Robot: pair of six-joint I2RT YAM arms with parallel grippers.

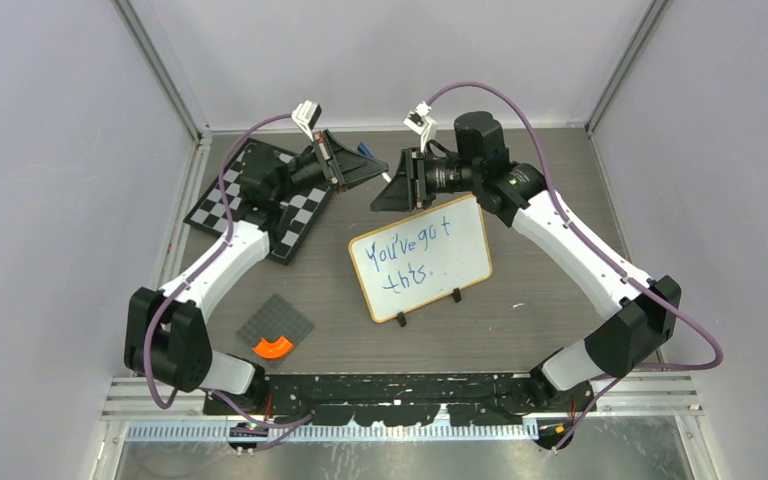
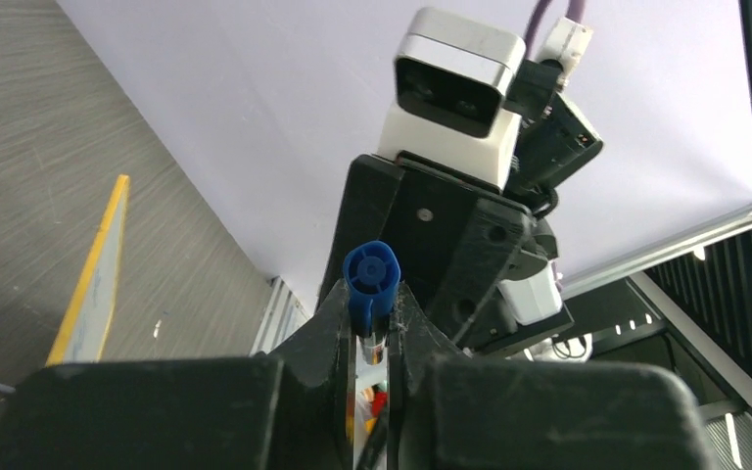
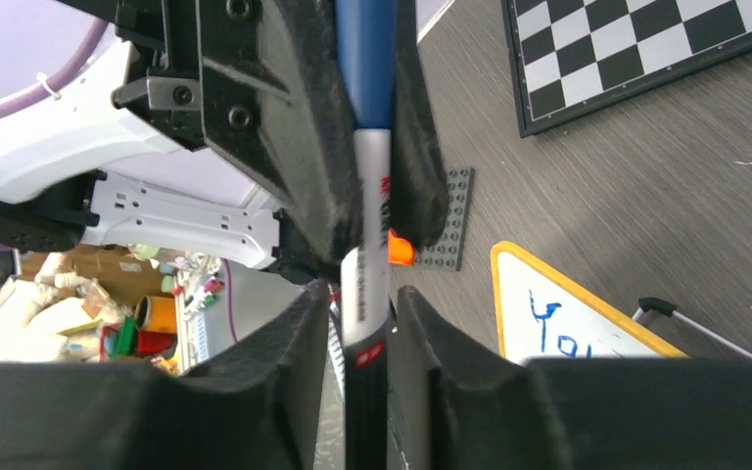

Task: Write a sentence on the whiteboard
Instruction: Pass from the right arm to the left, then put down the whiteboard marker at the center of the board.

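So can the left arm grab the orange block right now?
Probably not yet: the left gripper is shut on the marker, which the right gripper is letting go of. Nothing else blocks the orange block.

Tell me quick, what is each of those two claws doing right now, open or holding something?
Left gripper: closed on the blue cap of the marker.
Right gripper: opening around the marker's white barrel.
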